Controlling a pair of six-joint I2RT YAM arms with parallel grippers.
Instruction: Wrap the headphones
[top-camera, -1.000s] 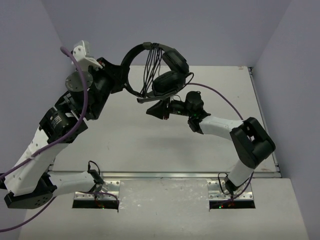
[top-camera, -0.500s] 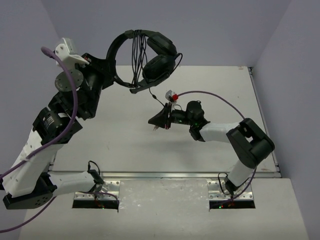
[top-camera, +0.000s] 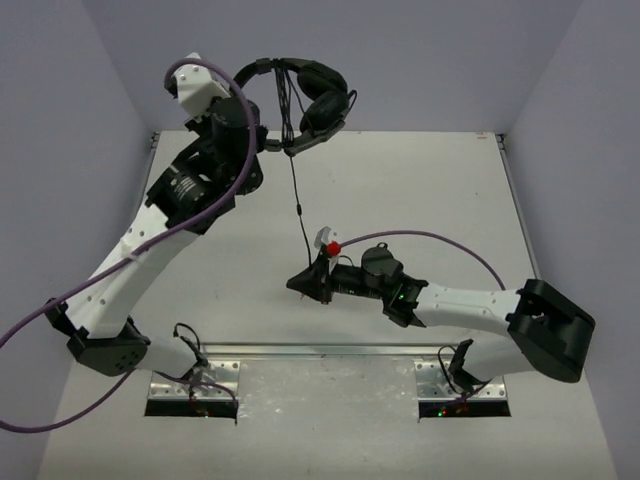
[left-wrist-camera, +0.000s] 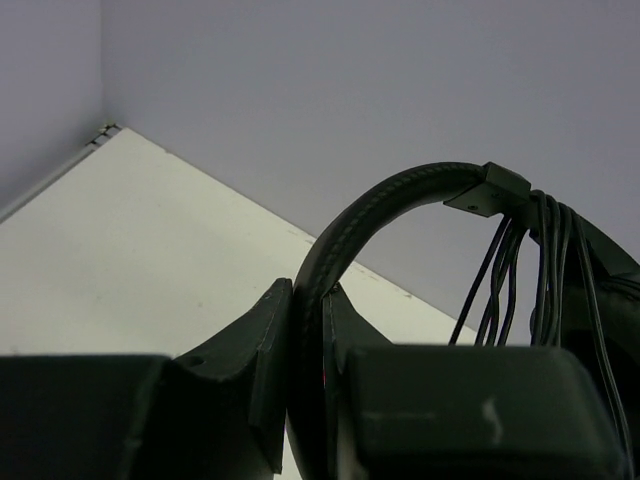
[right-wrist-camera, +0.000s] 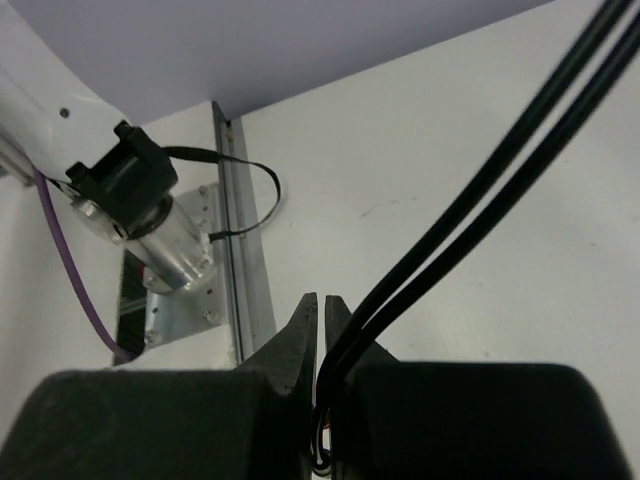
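The black headphones hang high at the back of the table, held by the headband in my left gripper, which is shut on it. Several loops of the thin black cable drape over the headband. A cable strand runs straight down from the earcups to my right gripper, low over the table's front middle. In the right wrist view the cable passes doubled between the closed fingers. A small red and white plug end shows beside the right gripper.
Purple robot cables loop along both arms. The metal mounting rail runs along the table's near edge, with the left arm's base bracket in the right wrist view. Grey walls enclose the white table.
My left arm swung the headphones toward the back wall. My right gripper moved down toward the front edge, pulling a cable strand out long and taut.
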